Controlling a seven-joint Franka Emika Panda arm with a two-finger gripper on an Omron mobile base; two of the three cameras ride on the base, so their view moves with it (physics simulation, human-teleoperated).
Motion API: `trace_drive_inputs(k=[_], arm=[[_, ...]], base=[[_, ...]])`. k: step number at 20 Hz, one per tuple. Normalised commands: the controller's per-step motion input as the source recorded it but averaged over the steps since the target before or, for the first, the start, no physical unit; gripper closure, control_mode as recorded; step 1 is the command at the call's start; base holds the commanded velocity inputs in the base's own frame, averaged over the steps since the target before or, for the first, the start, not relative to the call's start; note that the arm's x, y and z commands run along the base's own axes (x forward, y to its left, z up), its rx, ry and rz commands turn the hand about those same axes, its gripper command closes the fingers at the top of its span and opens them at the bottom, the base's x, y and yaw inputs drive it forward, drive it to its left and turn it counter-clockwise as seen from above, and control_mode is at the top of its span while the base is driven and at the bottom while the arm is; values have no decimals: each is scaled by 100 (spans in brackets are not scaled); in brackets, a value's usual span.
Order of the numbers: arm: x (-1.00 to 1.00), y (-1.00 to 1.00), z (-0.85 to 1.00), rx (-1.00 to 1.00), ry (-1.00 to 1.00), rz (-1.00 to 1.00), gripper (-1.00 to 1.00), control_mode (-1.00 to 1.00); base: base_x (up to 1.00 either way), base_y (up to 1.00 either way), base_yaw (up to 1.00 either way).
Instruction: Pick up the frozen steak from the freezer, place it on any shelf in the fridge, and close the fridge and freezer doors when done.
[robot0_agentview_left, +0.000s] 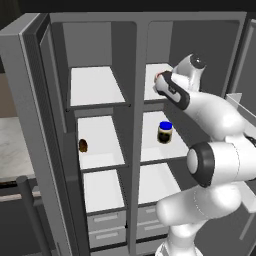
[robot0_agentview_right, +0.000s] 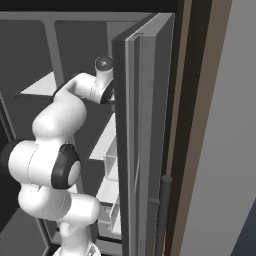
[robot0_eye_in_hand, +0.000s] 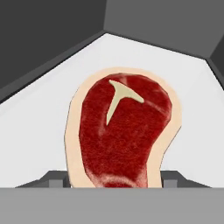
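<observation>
Left base view: both doors of the tall grey unit stand open. The arm reaches to the top shelf (robot0_agentview_left: 152, 82) of the right-hand half; a sliver of red steak (robot0_agentview_left: 159, 76) shows at the hand (robot0_agentview_left: 161, 80). Blue-lidded jar (robot0_agentview_left: 164, 132) on the shelf below. Brown lump (robot0_agentview_left: 83, 145) on the left half's middle shelf, near its left edge.

Right base view: open door (robot0_agentview_right: 142, 150) hides the wrist's end.

Hand view: steak (robot0_eye_in_hand: 120, 135) held up above the white shelf (robot0_eye_in_hand: 39, 131), between the finger tips (robot0_eye_in_hand: 56, 178), both tips tight against its sides, gripping it.
</observation>
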Motion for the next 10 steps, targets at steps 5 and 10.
trace_drive_inputs(k=[5,10], arm=[[29,0,-30,0,2,1,100,-100],[28,0,-18,0,1,1,100,-100]], base=[[0,0,0],[0,0,0]])
